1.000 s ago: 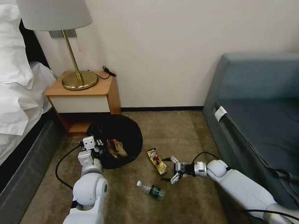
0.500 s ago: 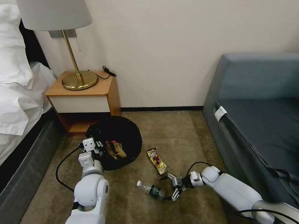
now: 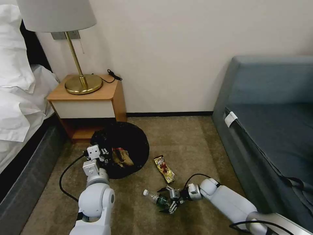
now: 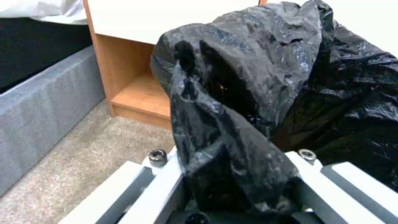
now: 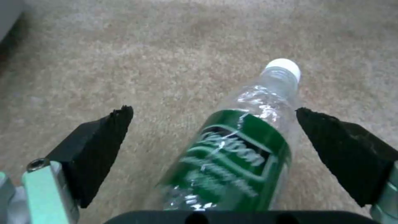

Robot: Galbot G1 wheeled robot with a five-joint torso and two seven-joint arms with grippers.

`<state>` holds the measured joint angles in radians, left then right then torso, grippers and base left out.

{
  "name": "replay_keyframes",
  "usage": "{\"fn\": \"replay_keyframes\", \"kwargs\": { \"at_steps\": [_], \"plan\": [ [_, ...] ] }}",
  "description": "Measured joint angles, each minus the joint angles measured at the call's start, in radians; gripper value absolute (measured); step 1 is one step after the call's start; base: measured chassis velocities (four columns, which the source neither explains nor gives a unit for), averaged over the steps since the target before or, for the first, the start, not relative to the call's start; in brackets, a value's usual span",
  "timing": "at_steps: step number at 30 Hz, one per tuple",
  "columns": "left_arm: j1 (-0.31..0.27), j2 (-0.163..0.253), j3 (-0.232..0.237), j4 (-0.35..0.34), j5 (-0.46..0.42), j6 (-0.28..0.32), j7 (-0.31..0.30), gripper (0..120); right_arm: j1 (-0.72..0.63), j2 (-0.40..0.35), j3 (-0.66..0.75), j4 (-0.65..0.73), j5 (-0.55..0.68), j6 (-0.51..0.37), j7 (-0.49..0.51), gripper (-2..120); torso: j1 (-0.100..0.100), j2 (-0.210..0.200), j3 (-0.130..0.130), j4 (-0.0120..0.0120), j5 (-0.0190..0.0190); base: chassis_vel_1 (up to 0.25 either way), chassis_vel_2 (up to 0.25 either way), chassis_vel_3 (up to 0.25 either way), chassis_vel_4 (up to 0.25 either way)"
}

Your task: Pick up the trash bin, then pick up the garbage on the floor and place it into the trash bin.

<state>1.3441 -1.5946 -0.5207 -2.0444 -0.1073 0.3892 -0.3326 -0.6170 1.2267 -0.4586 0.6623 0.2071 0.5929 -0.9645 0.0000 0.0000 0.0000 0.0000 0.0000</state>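
My right claw [image 3: 167, 199] is low over the tan carpet [image 3: 195, 143], its black pads spread wide on either side of the clear bottle [image 3: 157, 198], touching nothing yet. The bottle lies on its side, white cap pointing away from my wrist; its green label [image 5: 232, 161] carries pale cursive lettering I cannot read. My left claw [image 3: 105, 153] is clamped on the crinkly black bag at the rim of the trash bin [image 3: 130, 140], which sits tilted just in front of the wooden nightstand [image 3: 97, 98]. A crumpled brown paper bag [image 3: 121, 156] lies inside it. The brown-yellow snack wrapper [image 3: 164, 168] rests flat on the carpet between bin and bottle; its print is too small to read. A brass lamp [image 3: 81, 81] stands on the nightstand, a bed [image 3: 19, 98] to my left, a blue-grey sofa [image 3: 270, 124] to my right.
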Motion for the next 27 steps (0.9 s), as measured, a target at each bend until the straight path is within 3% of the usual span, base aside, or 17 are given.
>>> {"fn": "replay_keyframes", "kwargs": {
  "at_steps": [10,15,17,21,24,27],
  "plan": [
    [0.015,0.008,-0.005,-0.015,-0.004,-0.001,0.0,4,0.0,0.028,0.043,-0.065,-0.026,0.015,0.009,98,0.0,0.0,0.0,0.0001,-0.0001,0.0,0.0,0.0,0.0],
    [0.015,0.007,-0.002,-0.015,-0.004,-0.001,0.0,4,-0.005,0.025,0.061,-0.073,-0.028,0.019,0.009,82,0.0,0.0,0.0,0.0,0.0,0.0,0.0,0.0,0.0],
    [0.015,0.006,0.001,-0.015,-0.003,-0.002,0.0,4,-0.01,0.02,0.07,-0.072,-0.029,0.022,0.011,69,0.0,0.0,0.0,0.0,0.0,0.0,0.0,0.0,0.0],
    [0.015,0.006,0.003,-0.017,-0.002,-0.002,0.0,4,-0.014,0.016,0.075,-0.067,-0.029,0.023,0.012,59,0.0,0.0,0.0,0.0,0.0,0.0,0.0,0.0,0.0],
    [0.014,0.007,0.004,-0.02,-0.002,-0.001,0.0,4,-0.016,0.012,0.084,-0.061,-0.028,0.024,0.016,42,0.0,0.0,0.0,0.0,0.0,0.0,0.0,0.0,0.0],
    [0.014,0.008,0.004,-0.02,-0.002,-0.001,0.0,4,-0.016,0.009,0.085,-0.057,-0.027,0.024,0.019,36,0.0,0.0,0.0,0.0,0.0002,0.0,0.0,0.0,0.0]
  ]
}}
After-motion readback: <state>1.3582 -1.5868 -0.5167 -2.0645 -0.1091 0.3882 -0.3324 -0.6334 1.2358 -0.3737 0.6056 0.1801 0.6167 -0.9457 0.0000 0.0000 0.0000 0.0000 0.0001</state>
